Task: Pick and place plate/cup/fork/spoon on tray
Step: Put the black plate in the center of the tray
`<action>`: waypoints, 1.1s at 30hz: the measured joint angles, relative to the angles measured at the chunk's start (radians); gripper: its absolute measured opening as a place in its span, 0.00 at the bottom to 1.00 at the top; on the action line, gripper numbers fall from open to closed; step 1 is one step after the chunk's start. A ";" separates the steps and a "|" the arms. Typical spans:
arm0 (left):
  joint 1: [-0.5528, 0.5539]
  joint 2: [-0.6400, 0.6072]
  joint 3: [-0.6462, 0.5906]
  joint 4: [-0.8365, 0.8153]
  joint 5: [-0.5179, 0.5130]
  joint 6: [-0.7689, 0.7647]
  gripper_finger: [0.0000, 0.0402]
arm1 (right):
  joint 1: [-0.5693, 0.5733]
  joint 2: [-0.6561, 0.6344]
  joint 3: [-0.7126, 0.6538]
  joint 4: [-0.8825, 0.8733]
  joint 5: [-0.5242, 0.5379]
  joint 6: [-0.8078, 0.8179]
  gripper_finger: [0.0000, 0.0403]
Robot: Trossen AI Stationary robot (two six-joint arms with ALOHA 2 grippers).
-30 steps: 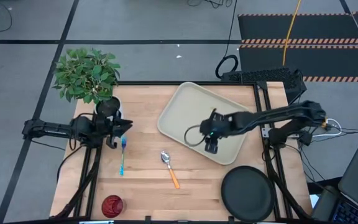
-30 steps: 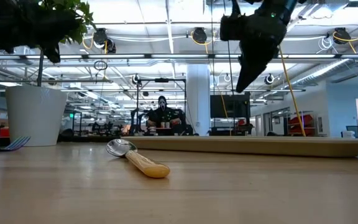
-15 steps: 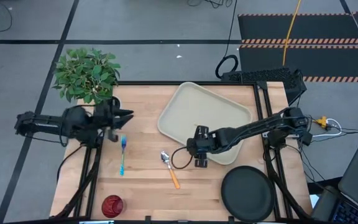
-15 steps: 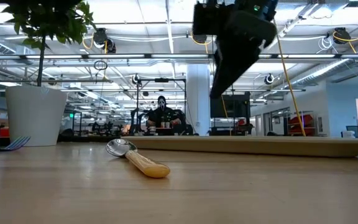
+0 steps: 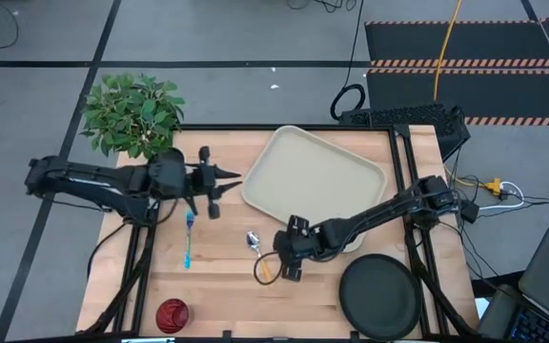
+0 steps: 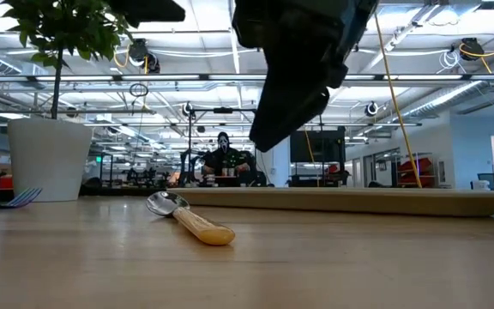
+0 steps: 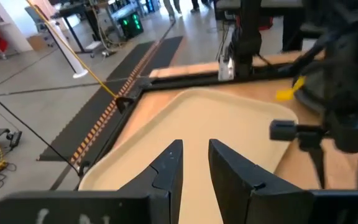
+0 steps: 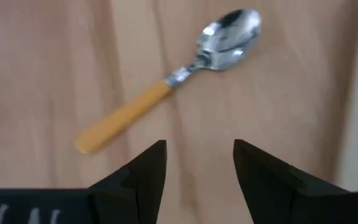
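At lower centre of the overhead frame, the right gripper [image 5: 291, 267] hovers open-jawed beside the spoon [image 5: 259, 258], which lies on the surface just off the tray [image 5: 315, 181]; a pick-up would still need a descent astride the handle.

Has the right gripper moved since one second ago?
Yes. The right gripper left the tray and now hangs open beside the spoon.
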 joint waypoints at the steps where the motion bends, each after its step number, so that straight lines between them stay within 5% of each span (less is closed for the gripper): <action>1: 0.000 0.011 -0.001 -0.001 0.000 0.009 0.20 | 0.007 0.005 0.000 0.011 0.001 0.020 0.45; 9: -0.002 0.021 -0.002 -0.025 0.010 0.051 0.20 | 0.051 0.013 0.000 -0.023 0.003 0.113 0.45; 19: -0.052 0.027 -0.002 -0.130 0.013 -0.025 0.20 | 0.127 -0.032 -0.002 -0.592 -0.225 0.126 0.45; 27: -0.105 0.027 -0.002 -0.165 0.013 -0.096 0.20 | 0.149 -0.215 -0.001 -0.606 -0.228 0.301 0.45; 33: -0.127 0.027 -0.002 -0.200 0.013 -0.085 0.20 | 0.244 -0.223 -0.002 -0.749 -0.199 0.255 0.42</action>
